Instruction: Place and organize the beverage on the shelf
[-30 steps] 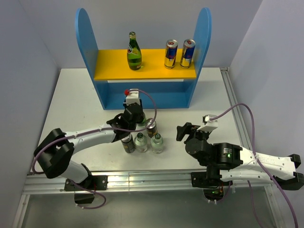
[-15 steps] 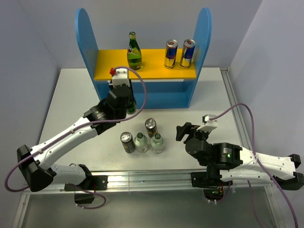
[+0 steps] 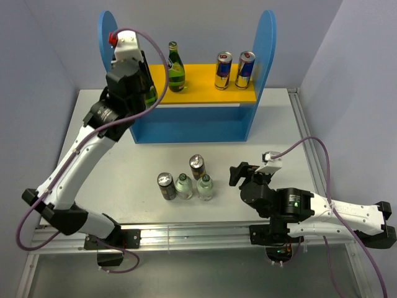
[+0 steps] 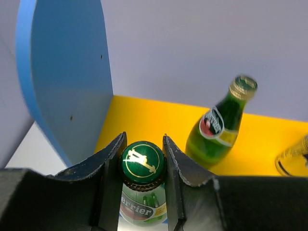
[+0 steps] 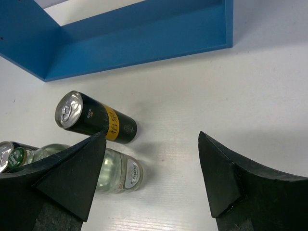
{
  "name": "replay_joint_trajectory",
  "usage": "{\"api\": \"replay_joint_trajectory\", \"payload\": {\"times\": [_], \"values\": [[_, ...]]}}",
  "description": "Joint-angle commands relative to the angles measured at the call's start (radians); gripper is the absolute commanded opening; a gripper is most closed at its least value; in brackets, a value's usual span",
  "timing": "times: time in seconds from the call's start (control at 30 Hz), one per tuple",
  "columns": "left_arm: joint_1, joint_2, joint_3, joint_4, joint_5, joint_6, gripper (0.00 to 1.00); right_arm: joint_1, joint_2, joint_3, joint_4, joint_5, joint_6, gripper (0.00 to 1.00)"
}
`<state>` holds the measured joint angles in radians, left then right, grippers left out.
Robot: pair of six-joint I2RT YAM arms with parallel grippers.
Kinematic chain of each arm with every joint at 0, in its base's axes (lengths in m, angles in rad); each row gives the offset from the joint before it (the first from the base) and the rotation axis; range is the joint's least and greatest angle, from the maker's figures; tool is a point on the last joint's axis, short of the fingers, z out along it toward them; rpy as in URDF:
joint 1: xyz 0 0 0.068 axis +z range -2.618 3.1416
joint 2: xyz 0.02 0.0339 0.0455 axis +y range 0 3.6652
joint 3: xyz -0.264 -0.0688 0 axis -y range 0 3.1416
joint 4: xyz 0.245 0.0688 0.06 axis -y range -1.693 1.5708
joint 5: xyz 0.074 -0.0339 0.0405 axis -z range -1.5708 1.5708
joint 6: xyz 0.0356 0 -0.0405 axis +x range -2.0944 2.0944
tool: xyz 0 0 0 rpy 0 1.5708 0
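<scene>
By the yellow board (image 4: 144, 120), left pincer (image 4: 143, 140) tight on green bottle (image 4: 143, 166); right pincer (image 5: 151, 138) wide.

The held green bottle (image 4: 143, 187) runs off the bottom edge — a can (image 4: 294, 161) is clipped at right.

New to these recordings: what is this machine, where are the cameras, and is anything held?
Two robot arms are bolted to a white table. One picture looks down from above; two come from wrist cameras. The left gripper is shut on a green glass bottle near the left end of the yellow upper board of the blue rack, where a second green bottle and two blue-and-silver cans stand. Two dark cans and two clear green-capped bottles stand on the table. The right gripper is open and empty.
</scene>
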<state>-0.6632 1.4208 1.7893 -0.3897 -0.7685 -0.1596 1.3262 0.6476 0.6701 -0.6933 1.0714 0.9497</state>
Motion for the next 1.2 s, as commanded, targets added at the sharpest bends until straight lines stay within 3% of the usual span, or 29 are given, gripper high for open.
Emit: {"api": "replay_joint_trajectory", "payload": {"times": [0.0,0.1,0.23,0.43,0.63,0.73,0.83,0.87,0.93,1.17], "values": [[0.065,0.064,0.171,0.058,0.099,0.028,0.0,0.007,-0.006,-0.01,0.025,0.025,0.026,0.84],[0.114,0.196,0.344,0.005,0.132,0.02,0.0,0.005,-0.008,-0.024,0.026,0.027,0.031,0.84],[0.154,0.295,0.442,-0.008,0.159,0.026,0.0,0.007,-0.011,-0.033,0.014,0.028,0.041,0.84],[0.183,0.379,0.479,-0.003,0.189,0.002,0.0,0.007,-0.035,-0.052,0.006,0.03,0.044,0.84],[0.186,0.363,0.4,0.044,0.193,-0.012,0.0,0.007,-0.043,-0.061,0.009,0.033,0.041,0.84],[0.186,0.366,0.387,0.045,0.199,-0.006,0.09,0.007,-0.037,-0.067,0.02,0.033,0.038,0.84],[0.185,0.365,0.375,0.048,0.21,-0.003,0.43,0.005,-0.029,-0.07,0.028,0.03,0.043,0.84],[0.185,0.362,0.371,0.051,0.21,-0.004,0.66,0.007,-0.026,-0.07,0.028,0.029,0.043,0.84],[0.185,0.348,0.348,0.057,0.213,-0.003,0.97,0.005,-0.02,-0.067,0.026,0.025,0.047,0.84],[0.185,0.281,0.291,0.065,0.193,-0.001,0.99,0.007,-0.016,-0.063,0.006,0.021,0.06,0.84]]}}
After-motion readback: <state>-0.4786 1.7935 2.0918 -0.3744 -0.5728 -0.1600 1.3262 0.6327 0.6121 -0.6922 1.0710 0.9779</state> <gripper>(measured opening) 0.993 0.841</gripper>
